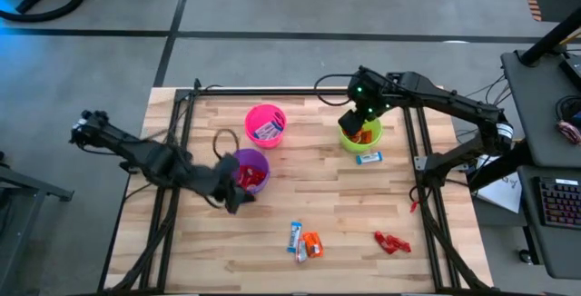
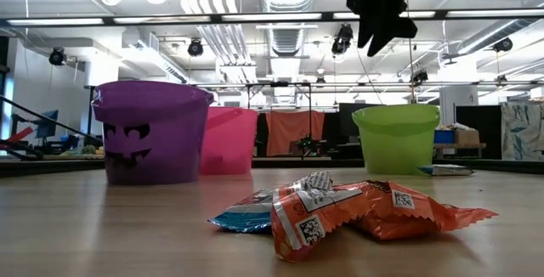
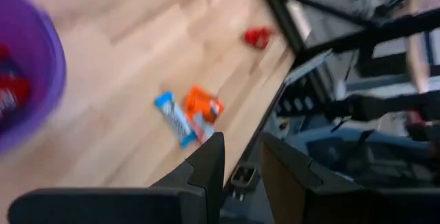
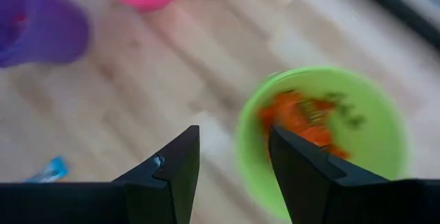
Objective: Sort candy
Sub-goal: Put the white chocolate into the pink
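1. Down at the near edge of the wooden slatted tabletop (image 1: pixel 318 201), a slim blue-and-white wrapped bar (image 1: pixel 294 237) lies touching a crinkled orange-wrapped sweet (image 1: pixel 312 244); the low view has them right up front.
2. Over toward the near right corner, a little cluster of shiny red-wrapped sweets (image 1: pixel 392 241) sits on its own, well apart from that pair.
3. Left of centre, the left gripper (image 1: pixel 238 198) hovers just beside the purple plastic cup with a dark face print (image 1: pixel 251 169), on the cup's near side. Its fingers are parted with nothing between them, as its wrist view shows. Red wrappers show inside that cup.
4. Right side, mid-depth: a second blue-and-white bar (image 1: pixel 369 158) lies flat just in front of the green plastic cup (image 1: pixel 359 138).
5. The right gripper (image 4: pixel 232 157) hangs above the green cup, fingers partly open and empty; orange wrappers (image 4: pixel 299 117) fill the cup.
6. Toward the far edge, the pink plastic cup (image 1: pixel 265 123) stands with blue-and-white bars inside.
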